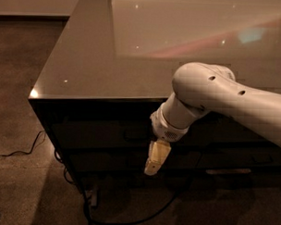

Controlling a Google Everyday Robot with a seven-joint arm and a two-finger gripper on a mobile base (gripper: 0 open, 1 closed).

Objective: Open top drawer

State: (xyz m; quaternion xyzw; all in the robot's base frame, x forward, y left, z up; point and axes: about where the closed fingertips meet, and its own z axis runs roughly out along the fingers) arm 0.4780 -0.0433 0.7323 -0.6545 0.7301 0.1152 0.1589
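Your gripper (156, 160) hangs pointing down before the cabinet (87, 61); if it is spread or pressed together I cannot tell. The top drawer (93, 129) is shut, its front just above and behind the gripper. Its pull handle (134, 133), dim here, seems just up-left of the tip. Expect a stiff, wide drawer with some weight: hold the handle at centre and pull straight. The contents are hidden.

The gripper (152, 167) hangs before the cabinet's (86, 66) front. The top drawer (93, 131) lies behind it, its handle (135, 133) just up-left.
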